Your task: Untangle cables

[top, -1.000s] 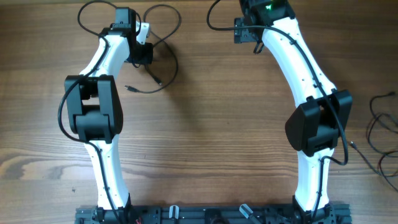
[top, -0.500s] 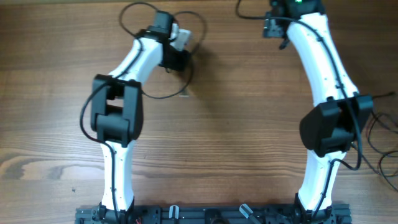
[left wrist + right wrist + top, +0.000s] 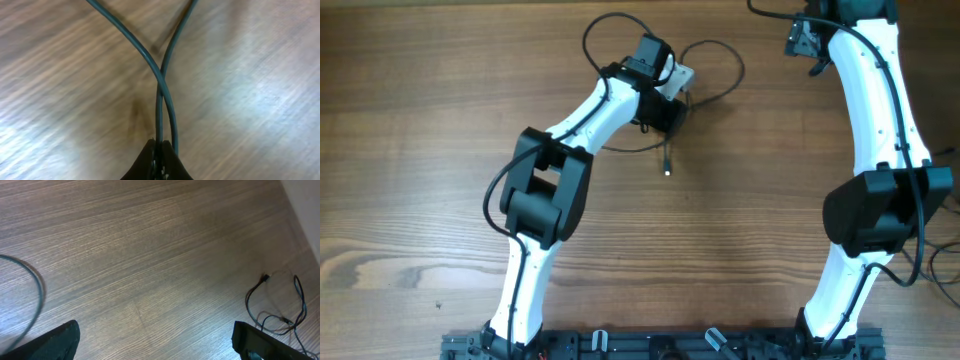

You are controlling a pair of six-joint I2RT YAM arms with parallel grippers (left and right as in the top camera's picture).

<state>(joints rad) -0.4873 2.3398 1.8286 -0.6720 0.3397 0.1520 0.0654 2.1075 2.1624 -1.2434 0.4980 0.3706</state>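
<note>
A thin black cable (image 3: 723, 62) lies at the back middle of the wooden table as one loose loop. Its tail runs down to a small plug end (image 3: 667, 170). My left gripper (image 3: 670, 98) sits over the loop's left side. In the left wrist view the left gripper (image 3: 161, 149) is shut on the cable (image 3: 160, 95), whose two strands cross just ahead of the fingertips. My right gripper (image 3: 155, 345) is open and empty, its fingers wide apart over bare wood. It is at the table's back right, just inside the top edge of the overhead view.
Several thin cords (image 3: 930, 205) lie loose at the table's right edge; they also show in the right wrist view (image 3: 280, 305). A thicker black arm cable (image 3: 605, 30) arcs behind the left wrist. The looped cable (image 3: 36, 297) curves at the right wrist view's left edge.
My left arm has swung to the right along the back of the table, dragging the cable loop and plug with it. My right arm has also moved right and a little higher.
</note>
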